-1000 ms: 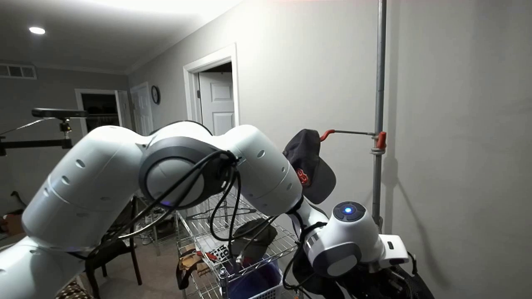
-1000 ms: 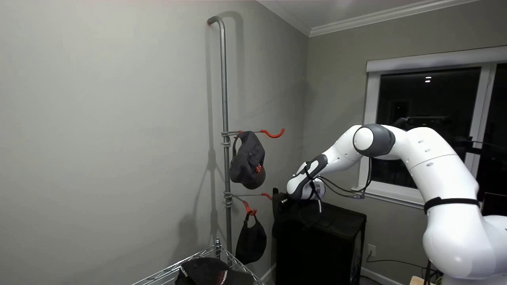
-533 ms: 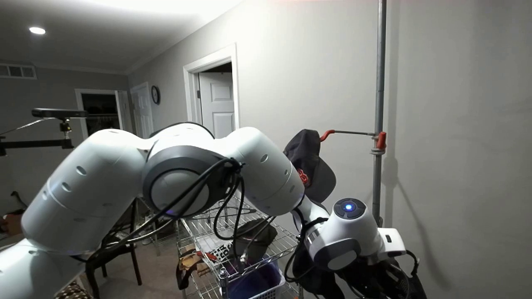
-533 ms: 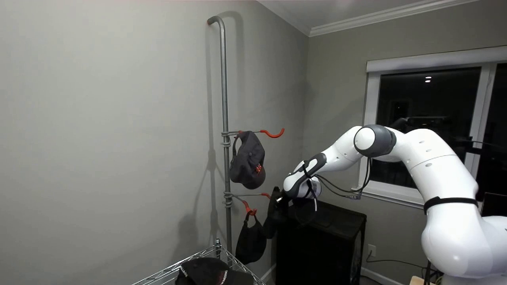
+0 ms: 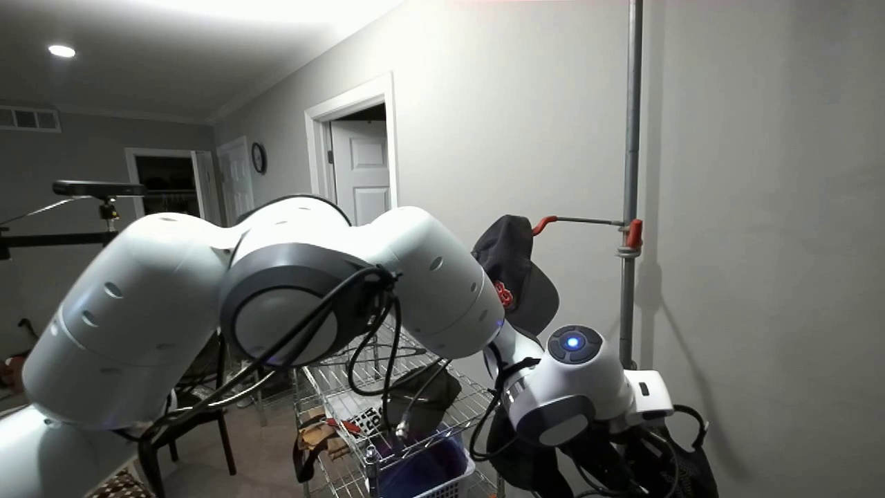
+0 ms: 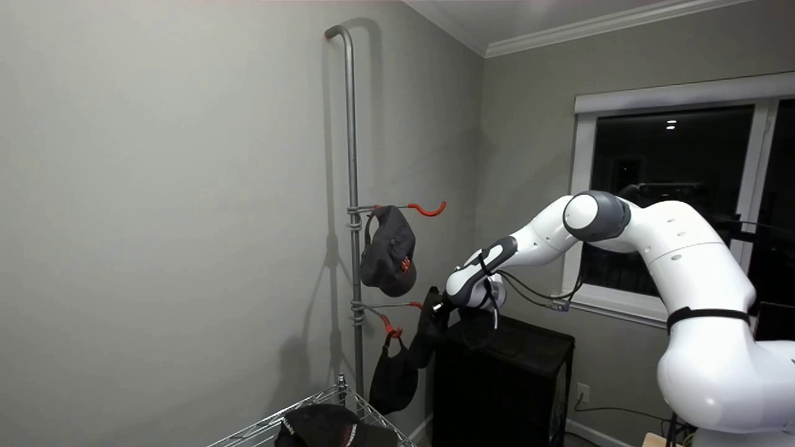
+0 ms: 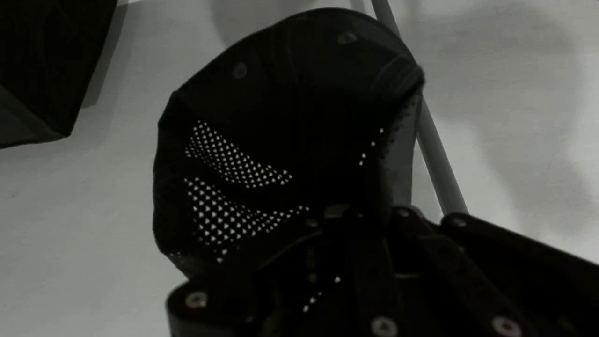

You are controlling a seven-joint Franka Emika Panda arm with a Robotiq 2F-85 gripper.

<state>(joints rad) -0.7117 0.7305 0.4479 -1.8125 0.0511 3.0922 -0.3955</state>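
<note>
At the end of the white robot arm (image 6: 535,246), in front of the pale grey wall (image 6: 186,217), the claw (image 7: 372,215) is closed on a black fabric cap with a perforated mesh back (image 7: 299,131). Seen from the wrist, its dark fingers (image 7: 337,213) are drawn together at the lower part of the cap, and the rest of the cap stands out past their tips, hollow side toward the camera. Which fold they pinch is too dark to tell. Pinpricks of light show through the mesh on the left of that view, while a straight grey metal pole (image 7: 442,164) runs behind the cap on the right.

In an exterior view, the held cap slants down from the claw, just beside a plain black cap with a strap (image 6: 394,382) hanging from a low red-orange hook (image 6: 389,324); the two overlap there, and whether they touch cannot be told. A second red-orange hook (image 6: 416,305) ends at the held cap's edge in that view, contact likewise unclear. Higher up, a charcoal baseball cap with a red emblem (image 5: 515,270) hangs in both exterior views. Below the claw and toward the arm stands a black box-shaped unit (image 6: 497,397). Nearer the camera, a chrome wire shelf (image 6: 379,417) carries another dark cap (image 6: 323,428).
</note>
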